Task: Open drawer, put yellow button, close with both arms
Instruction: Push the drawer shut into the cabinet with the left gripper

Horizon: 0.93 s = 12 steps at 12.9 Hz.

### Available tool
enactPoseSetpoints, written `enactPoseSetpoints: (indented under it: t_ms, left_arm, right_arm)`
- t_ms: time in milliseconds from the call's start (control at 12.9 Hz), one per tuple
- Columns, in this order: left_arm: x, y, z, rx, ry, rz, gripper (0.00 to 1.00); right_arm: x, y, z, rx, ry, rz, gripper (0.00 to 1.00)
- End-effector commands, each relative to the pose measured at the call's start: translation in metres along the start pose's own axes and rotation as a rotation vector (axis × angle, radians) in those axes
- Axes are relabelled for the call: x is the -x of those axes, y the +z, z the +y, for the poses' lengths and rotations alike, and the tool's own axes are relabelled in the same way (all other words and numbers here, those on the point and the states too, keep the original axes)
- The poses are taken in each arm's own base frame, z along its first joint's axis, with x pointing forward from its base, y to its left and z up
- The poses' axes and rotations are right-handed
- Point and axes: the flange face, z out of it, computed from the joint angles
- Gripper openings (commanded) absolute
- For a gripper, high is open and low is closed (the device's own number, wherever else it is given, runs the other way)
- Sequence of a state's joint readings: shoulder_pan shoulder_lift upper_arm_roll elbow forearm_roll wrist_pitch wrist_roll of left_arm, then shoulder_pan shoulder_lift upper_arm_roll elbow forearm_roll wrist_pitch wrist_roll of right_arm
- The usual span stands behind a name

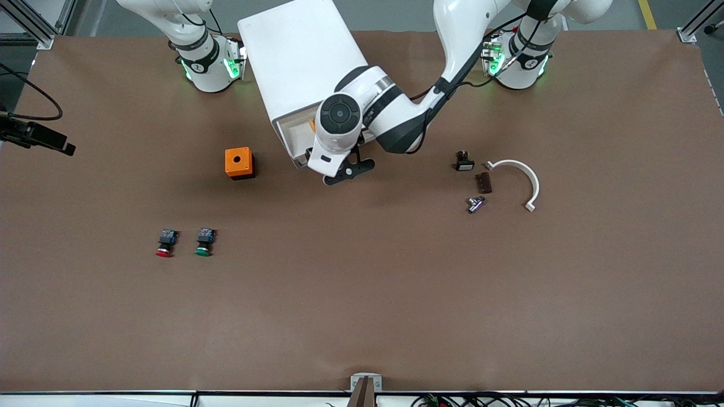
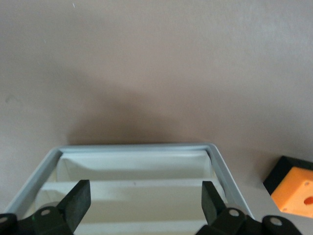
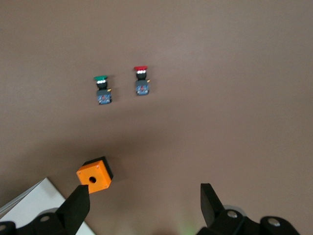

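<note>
Red-capped button (image 1: 164, 243) and green-capped button (image 1: 204, 241) on the bench (image 1: 362, 316), left claw (image 2: 145, 210) spread over the pulled-out drawer (image 2: 137, 169), yellow button (image 1: 311, 125) just visible inside beneath that claw, right claw (image 3: 144, 208) spread high above the bench.

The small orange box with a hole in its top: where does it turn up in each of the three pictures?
Front view: the small orange box stands on the brown table beside the white drawer cabinet, toward the right arm's end.
Left wrist view: at the picture's edge, next to the cabinet's open front.
Right wrist view: low in the picture.
Shared landmark: the white drawer cabinet, beside the box everywhere.
</note>
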<state>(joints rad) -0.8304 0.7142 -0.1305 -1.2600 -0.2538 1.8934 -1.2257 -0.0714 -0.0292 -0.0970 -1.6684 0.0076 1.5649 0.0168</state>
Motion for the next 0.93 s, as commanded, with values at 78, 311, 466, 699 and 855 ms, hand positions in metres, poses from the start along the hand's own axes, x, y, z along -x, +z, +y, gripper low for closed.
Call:
enactPoseSetpoints:
  t_ms: [78,311,466,699,855]
  left_arm:
    - [0.036,-0.002,0.008,0.028,-0.026,-0.045,1.00]
    - [0.058,0.000,0.015,0.048,-0.037,-0.068,1.00]
    - [0.072,0.002,0.019,0.069,-0.047,-0.078,1.00]
    - [0.091,0.007,0.025,0.086,-0.065,-0.076,1.00]
    - [0.099,0.009,0.027,0.091,-0.075,-0.075,1.00]
  right_arm:
    - [0.004,-0.018,-0.003,0.036,-0.029,0.058,1.00]
    - [0.005,-0.035,-0.008,0.034,-0.036,0.088,1.00]
    - [0.007,-0.053,-0.013,0.032,-0.043,0.118,1.00]
    - [0.017,-0.066,-0.016,0.022,-0.044,0.083,1.00]
    - [0.021,-0.066,-0.026,0.024,-0.056,0.058,1.00]
